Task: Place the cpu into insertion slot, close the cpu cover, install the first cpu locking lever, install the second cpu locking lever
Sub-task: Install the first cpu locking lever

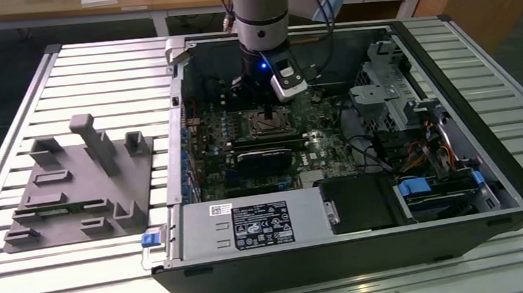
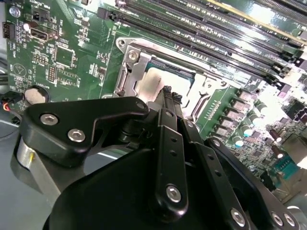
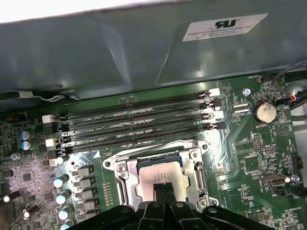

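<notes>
The cpu (image 3: 160, 173) is a dull silver square seated in the socket on the green motherboard (image 3: 249, 158). The cpu cover (image 3: 121, 173), a silvery frame, lies flat around it, and the chip shows through its window. In the second wrist view the cpu (image 2: 152, 82) and the cpu cover (image 2: 132, 64) sit just beyond my fingertips. My gripper (image 3: 163, 188) hangs directly over the chip's near edge with its black fingers (image 2: 166, 96) pressed together and nothing between them. In the exterior view the gripper (image 1: 263, 103) reaches down into the open case above the socket (image 1: 269, 122).
Several memory slots (image 3: 139, 125) run beside the socket, next to the case wall (image 3: 144, 52). A coin battery (image 3: 264, 112) and capacitors (image 3: 60, 182) stand nearby. A black card (image 1: 265, 163), the power supply (image 1: 244, 227) and drive cages (image 1: 396, 102) crowd the case. A grey fixture tray (image 1: 80, 190) lies on the exterior view's left.
</notes>
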`<state>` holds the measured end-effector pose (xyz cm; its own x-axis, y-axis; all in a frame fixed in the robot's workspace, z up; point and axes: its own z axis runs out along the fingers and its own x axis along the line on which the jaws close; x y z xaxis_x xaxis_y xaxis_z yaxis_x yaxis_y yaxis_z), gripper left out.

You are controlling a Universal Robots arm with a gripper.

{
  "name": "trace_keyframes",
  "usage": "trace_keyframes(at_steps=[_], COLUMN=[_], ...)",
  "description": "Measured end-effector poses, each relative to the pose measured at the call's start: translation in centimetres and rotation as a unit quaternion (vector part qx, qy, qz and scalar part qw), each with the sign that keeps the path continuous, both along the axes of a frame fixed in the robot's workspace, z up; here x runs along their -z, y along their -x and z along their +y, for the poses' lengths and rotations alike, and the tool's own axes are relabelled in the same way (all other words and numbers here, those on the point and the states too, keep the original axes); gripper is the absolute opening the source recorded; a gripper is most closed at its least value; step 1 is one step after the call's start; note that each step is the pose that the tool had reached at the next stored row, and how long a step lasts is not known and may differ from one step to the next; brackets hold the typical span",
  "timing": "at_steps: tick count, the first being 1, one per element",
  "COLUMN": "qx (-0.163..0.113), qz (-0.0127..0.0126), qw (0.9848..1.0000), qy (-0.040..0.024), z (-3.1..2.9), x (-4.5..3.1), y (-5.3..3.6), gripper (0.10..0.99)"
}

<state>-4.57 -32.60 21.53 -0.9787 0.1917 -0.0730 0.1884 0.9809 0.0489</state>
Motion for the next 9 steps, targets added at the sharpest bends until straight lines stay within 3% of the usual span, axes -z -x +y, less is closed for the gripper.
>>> trace_keyframes(at_steps=[9], qx=[0.0], qz=[-0.0001], qw=[1.0], qy=[-0.0001], z=[0.0], x=[-0.9], y=[0.0], gripper=[0.106])
